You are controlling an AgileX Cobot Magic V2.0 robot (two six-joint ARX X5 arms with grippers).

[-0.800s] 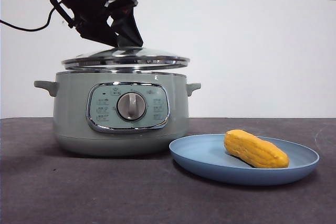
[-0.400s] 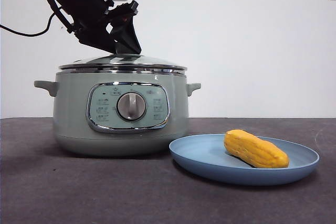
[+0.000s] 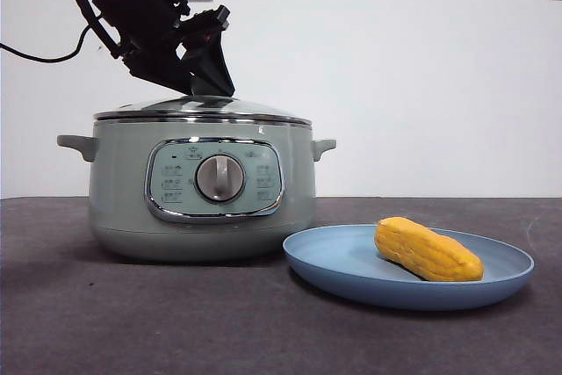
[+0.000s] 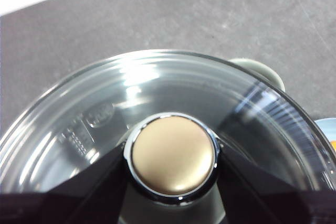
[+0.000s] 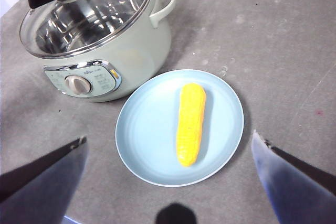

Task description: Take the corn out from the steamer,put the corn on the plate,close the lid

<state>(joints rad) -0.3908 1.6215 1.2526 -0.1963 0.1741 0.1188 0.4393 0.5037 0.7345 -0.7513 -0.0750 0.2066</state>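
Glass domed lid (image 3: 204, 108) sits on the sage-green steamer (image 3: 202, 191), left tool (image 4: 173, 156) clamped on its knob (image 4: 173, 154); right tool (image 5: 170, 182) spread apart above the yellow corn (image 5: 191, 123) on the light-blue plate (image 5: 142, 129).

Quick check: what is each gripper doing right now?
Left gripper: shut on the lid knob, lid sitting on the steamer.
Right gripper: open, empty, above the plate.
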